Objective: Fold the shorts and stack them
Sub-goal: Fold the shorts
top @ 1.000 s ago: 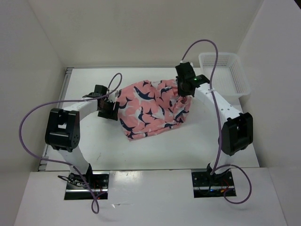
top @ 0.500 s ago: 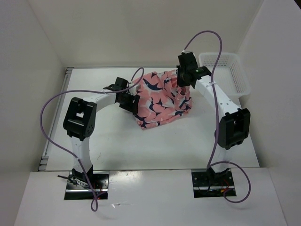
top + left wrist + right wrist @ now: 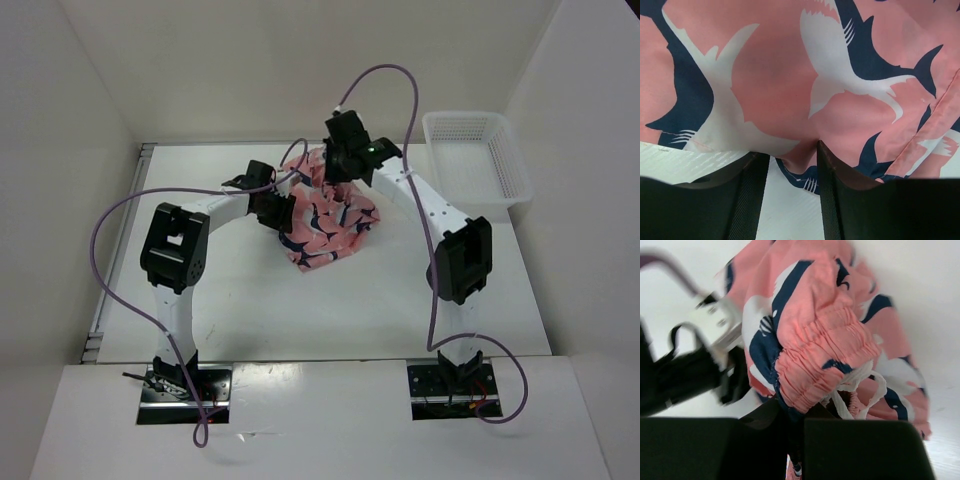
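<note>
- Shorts [image 3: 335, 215] lie bunched in a crumpled heap on the white surface [image 3: 250, 290], toward its rear middle, between your two arms.
- Your right claw [image 3: 795, 412] reaches the heap from its far side and is pinched almost closed on the gathered elastic waistband [image 3: 825, 365]. The pink cloth wells up out of the narrow slit between the fingers. A white drawstring [image 3: 860, 390] loops loose just beside them.
- Your left claw [image 3: 790, 152] sits low at the heap's left edge, its fingers parted but not wide. You can see bare surface in the gap between them, and a hem corner of the shorts reaches in between the tips. From the wrist view you cannot tell whether either pad presses on the cloth, and nothing is clamped.
- From above, the two claws stand near each other, with the heap between them and spilling toward you.
- Your mesh basket [image 3: 512, 170] stands at the far right corner of the surface, well apart from the shorts and from both claws.
</note>
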`<control>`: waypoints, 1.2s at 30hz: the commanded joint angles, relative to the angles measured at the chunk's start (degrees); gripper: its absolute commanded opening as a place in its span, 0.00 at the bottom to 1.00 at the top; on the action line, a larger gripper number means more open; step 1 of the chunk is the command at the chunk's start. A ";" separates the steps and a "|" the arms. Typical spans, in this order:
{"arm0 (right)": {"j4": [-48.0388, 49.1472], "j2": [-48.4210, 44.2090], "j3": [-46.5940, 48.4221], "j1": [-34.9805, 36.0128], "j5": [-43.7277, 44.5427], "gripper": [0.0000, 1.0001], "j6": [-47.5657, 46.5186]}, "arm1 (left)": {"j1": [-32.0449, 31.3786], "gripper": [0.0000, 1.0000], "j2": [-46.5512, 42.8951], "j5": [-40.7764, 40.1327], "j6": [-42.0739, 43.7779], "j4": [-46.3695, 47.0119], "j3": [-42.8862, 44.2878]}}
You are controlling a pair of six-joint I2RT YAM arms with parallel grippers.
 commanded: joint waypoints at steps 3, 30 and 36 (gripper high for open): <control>0.95 3.39 0.88 6.01 -4.84 0.00 5.52 | 0.48 0.50 1.87 0.50 0.30 0.26 -0.16; 11.41 -0.36 -1.05 17.71 -14.07 0.65 -15.39 | 16.49 0.68 -11.66 -0.47 0.30 -12.83 2.38; 13.87 -10.03 -12.47 17.71 -5.75 0.69 -25.66 | 15.87 0.72 -10.00 2.60 0.30 -12.83 8.43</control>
